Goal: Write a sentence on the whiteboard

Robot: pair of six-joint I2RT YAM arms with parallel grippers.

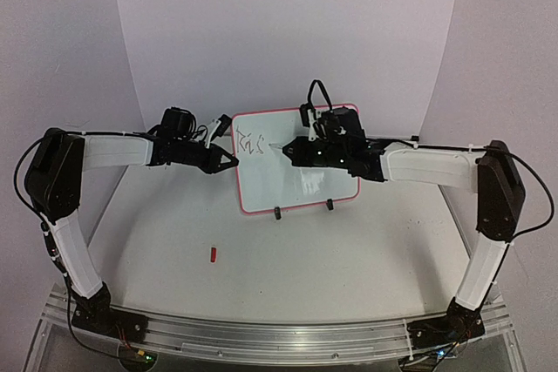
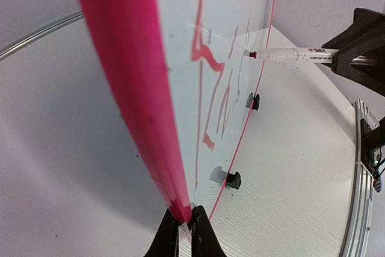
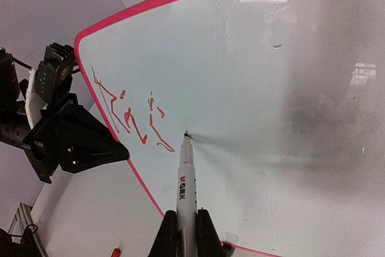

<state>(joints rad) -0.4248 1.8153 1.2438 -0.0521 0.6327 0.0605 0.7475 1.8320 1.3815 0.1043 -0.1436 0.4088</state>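
Right wrist view: my right pincer (image 3: 186,219) is pinching the marker (image 3: 187,176), tip touching the upright whiteboard (image 3: 271,118) just right of the started red sentence (image 3: 135,118). My left pincer (image 2: 185,219) is clamping the frame edge; I'm aiming for light, steady pressure, keeping strokes level.

Soft, even overhead light; window-like glare on the whiteboard (image 3: 289,88); its nearest edge looks blurred, perhaps defocused.

Top: overhead from behind, looking down. Left wrist: close, edge-on to board (image 1: 296,189). Right wrist: close, facing it. Shared: board.
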